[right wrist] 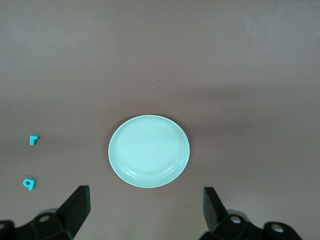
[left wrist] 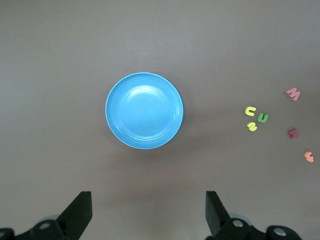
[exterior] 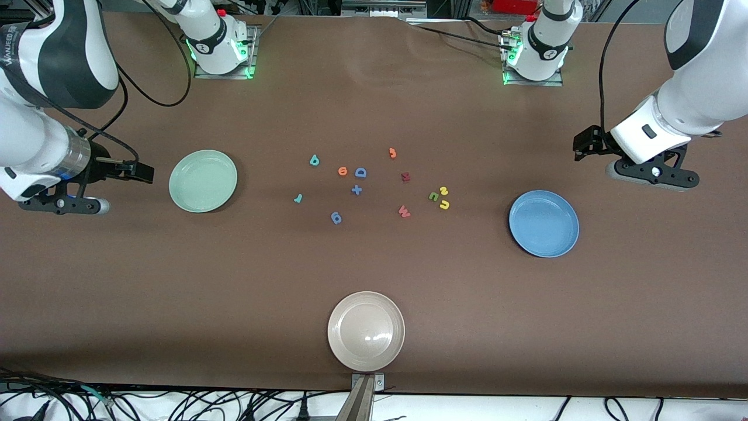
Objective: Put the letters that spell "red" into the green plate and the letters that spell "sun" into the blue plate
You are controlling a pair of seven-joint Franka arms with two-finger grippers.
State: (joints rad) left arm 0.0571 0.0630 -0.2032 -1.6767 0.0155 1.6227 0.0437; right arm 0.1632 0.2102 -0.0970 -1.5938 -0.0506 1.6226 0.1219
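Front view shows the green plate [exterior: 203,180] and blue plate [exterior: 543,223] both bare, the letters [exterior: 374,184] loose between them. Left gripper [left wrist: 147,207] and right gripper [right wrist: 145,205] hang wide; each should descend squarely over one small letter.

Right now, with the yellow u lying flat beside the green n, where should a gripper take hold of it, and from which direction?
Probably from straight above, since the u lies flat on the table. Pinch across one leg or the curved base, choosing the part that points away from the n, because the n and the s lie close beside it. The left gripper, open, is the one over that end of the table.
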